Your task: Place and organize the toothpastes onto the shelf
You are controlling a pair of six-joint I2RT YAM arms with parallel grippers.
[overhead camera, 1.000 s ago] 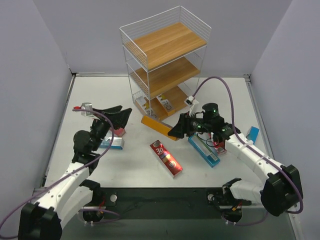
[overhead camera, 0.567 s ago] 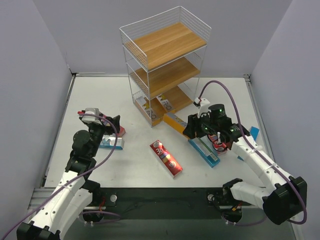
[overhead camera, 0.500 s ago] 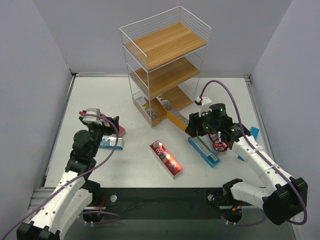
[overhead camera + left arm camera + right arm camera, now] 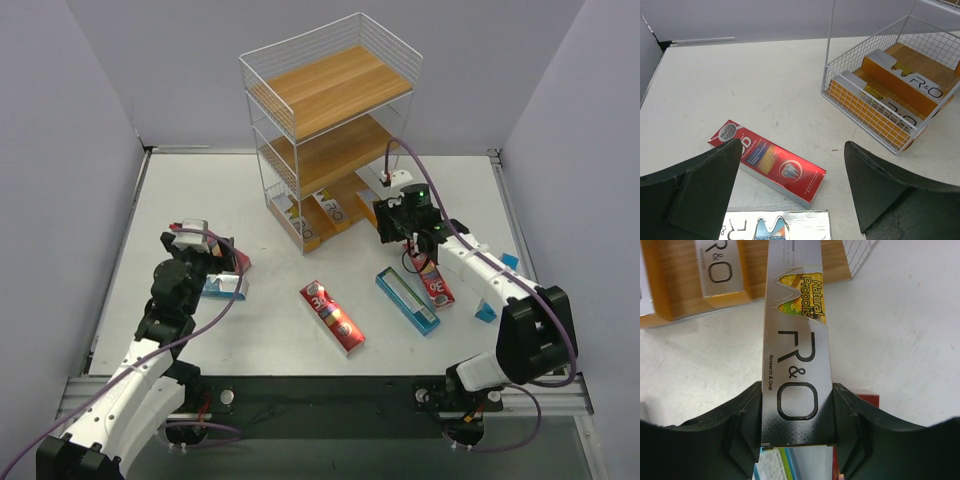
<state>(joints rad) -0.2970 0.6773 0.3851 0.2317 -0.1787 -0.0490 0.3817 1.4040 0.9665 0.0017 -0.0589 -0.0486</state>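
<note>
The wire shelf [image 4: 330, 90] stands at the back centre, with two orange-and-white toothpaste cartons [image 4: 302, 222] lying in its bottom tier. My right gripper [image 4: 388, 218] is shut on a third orange-and-white carton [image 4: 797, 340], whose far end is at the bottom tier's open side. My left gripper [image 4: 792, 145] is open and empty above a red "3D" carton [image 4: 767, 162] and a silver-and-teal carton [image 4: 775, 225] at the left. Loose on the table are a red carton [image 4: 333, 317], a teal carton [image 4: 407, 300] and another red one [image 4: 435, 285].
A blue carton [image 4: 487, 310] lies near the right arm's forearm. The shelf's middle and top boards are bare. Grey walls close in the table on the left, right and back. The right arm's purple cable [image 4: 400, 150] loops close to the shelf.
My right gripper has carried the orange-and-white carton from mid-table back to the shelf's bottom tier. My left gripper has drawn back and lowered toward the two cartons at the left.
</note>
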